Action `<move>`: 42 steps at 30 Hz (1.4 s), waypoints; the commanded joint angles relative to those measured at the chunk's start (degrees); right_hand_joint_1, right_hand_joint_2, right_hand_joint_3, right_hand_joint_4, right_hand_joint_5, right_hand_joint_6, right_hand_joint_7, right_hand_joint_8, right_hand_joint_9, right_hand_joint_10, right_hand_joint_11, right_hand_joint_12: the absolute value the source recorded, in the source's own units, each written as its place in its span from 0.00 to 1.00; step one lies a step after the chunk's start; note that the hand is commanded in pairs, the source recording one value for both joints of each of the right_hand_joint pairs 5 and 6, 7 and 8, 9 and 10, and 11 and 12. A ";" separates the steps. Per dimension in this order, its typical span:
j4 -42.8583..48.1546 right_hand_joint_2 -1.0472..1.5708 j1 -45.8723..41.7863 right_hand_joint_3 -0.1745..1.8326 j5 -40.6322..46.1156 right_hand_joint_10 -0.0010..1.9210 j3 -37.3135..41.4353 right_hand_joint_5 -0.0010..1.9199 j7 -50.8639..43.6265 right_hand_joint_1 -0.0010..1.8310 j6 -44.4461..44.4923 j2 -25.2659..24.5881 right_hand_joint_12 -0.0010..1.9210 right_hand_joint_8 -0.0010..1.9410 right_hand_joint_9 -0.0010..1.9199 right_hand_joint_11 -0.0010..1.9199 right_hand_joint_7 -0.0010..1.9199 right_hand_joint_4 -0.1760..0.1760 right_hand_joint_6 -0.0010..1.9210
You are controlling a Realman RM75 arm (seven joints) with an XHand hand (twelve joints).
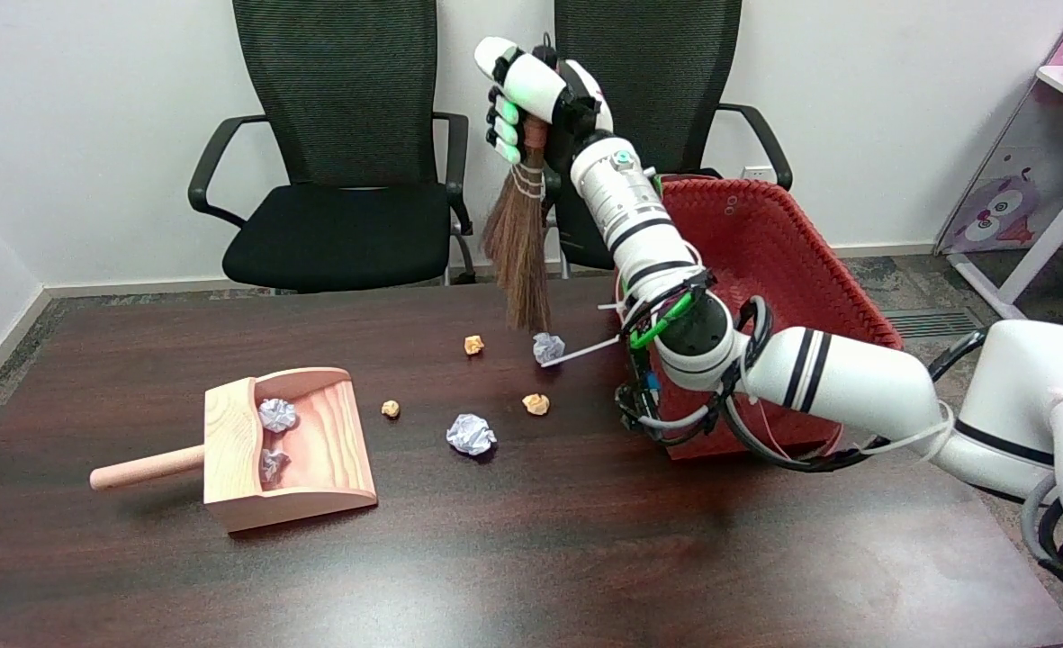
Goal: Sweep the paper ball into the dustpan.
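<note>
Now right hand (531, 94) grips broom (517, 256), bristles above paper ball (547, 347) near desk (531, 558) far edge; next, judged: lower, sweep toward dustpan (292, 445).

A single head view looked down and across the tabletop (531, 558) from above its near side; it faced the chairs (351, 153) and wall (90, 117) beyond; the right arm (837, 378) reached in from lower right.

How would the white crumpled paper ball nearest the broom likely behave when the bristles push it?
The white paper ball is loosely crumpled, so probably very light and easily flicked. Its uneven creases suggest it would tumble erratically rather than roll straight. The glossy table likely lets it skid.
</note>
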 commanded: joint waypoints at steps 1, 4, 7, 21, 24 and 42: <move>3.52 0.92 0.51 0.87 4.47 1.00 1.29 1.00 0.08 0.48 10.27 2.62 1.00 0.99 1.00 1.00 1.00 1.00 1.00; 3.52 0.89 0.47 0.86 0.20 1.00 1.65 1.00 0.08 0.47 10.98 3.59 1.00 0.99 1.00 1.00 1.00 1.00 1.00; 3.52 0.90 0.07 0.83 -4.50 1.00 1.65 1.00 0.08 0.49 9.52 3.68 1.00 0.99 1.00 1.00 1.00 1.00 1.00; 0.88 0.93 -1.87 0.79 -6.92 1.00 7.74 1.00 0.08 0.48 22.51 4.30 1.00 0.99 1.00 1.00 1.00 1.00 1.00; 0.18 0.92 -2.29 0.78 -7.21 1.00 11.75 1.00 0.17 0.49 34.46 4.30 1.00 0.99 1.00 1.00 1.00 1.00 1.00; 1.46 0.94 -10.27 0.79 -49.57 1.00 45.75 1.00 0.08 0.47 67.84 -9.41 1.00 0.99 1.00 1.00 1.00 1.00 1.00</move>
